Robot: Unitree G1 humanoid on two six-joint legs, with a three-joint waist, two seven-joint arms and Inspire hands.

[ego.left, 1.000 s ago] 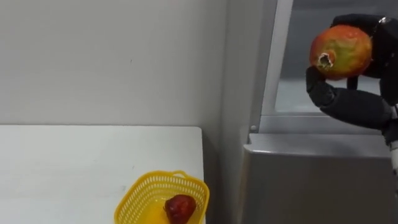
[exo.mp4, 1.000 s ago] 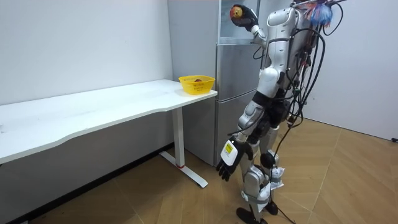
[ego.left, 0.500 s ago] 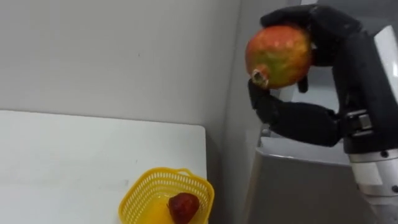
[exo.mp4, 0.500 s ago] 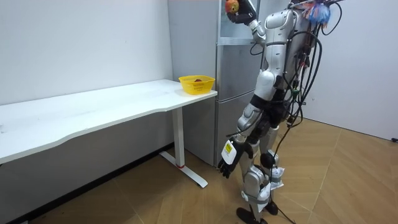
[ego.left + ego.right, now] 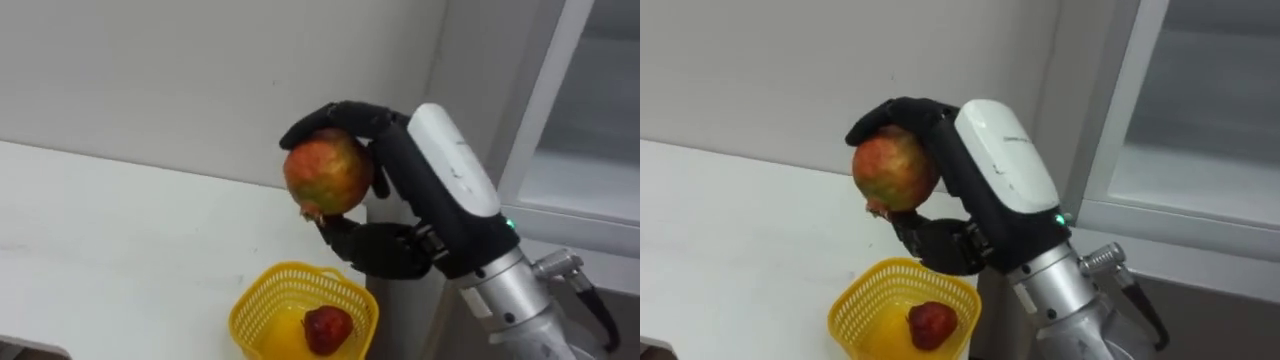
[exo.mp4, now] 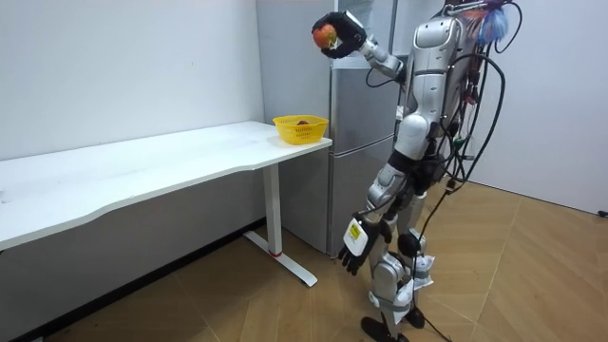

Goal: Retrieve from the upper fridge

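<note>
The right hand (image 5: 396,188) is clamped around a red-orange fruit (image 5: 327,175), held up above the yellow basket (image 5: 262,302), in which a red fruit (image 5: 328,328) is seen, the basket being set on the white surface (image 5: 120,250) beside the fridge (image 6: 356,104), while the left hand (image 6: 353,252) is hung loose-fingered well below the basket.

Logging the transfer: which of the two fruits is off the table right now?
The larger orange-red fruit, gripped in the right hand in the air. The smaller dark red fruit lies in the yellow basket on the table.
</note>
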